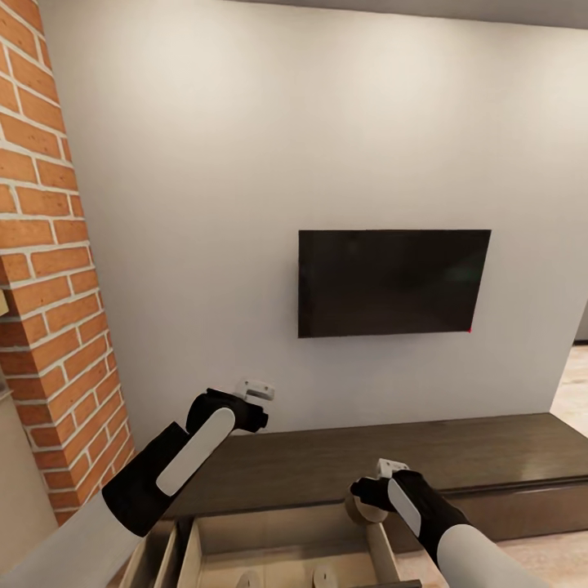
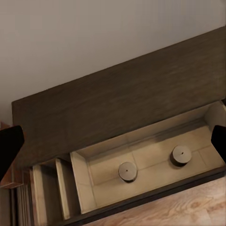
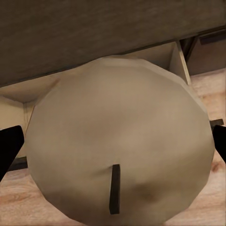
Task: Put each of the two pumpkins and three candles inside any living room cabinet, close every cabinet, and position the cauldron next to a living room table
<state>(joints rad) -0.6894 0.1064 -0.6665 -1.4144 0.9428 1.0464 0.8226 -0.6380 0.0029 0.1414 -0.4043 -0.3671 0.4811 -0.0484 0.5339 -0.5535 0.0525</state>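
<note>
My right gripper (image 1: 367, 493) is shut on a grey-beige candle (image 1: 365, 511) and holds it upright over the right end of an open drawer (image 1: 278, 531) of the dark brown cabinet (image 1: 367, 457). In the right wrist view the candle (image 3: 117, 141) is seen from above with its dark wick, between my black fingers (image 3: 8, 147). Two more candles (image 2: 127, 171) (image 2: 181, 155) stand on the drawer's pale floor. My left gripper (image 1: 250, 408) hangs open and empty above the cabinet top, its fingers (image 2: 9, 148) spread wide. The pumpkins and the cauldron are out of view.
A black TV (image 1: 392, 282) hangs on the white wall above the cabinet. A brick pillar (image 1: 41, 286) rises at the left. A second pulled-out drawer (image 2: 47, 193) sits left of the first. Wood floor (image 1: 563, 555) lies in front at the right.
</note>
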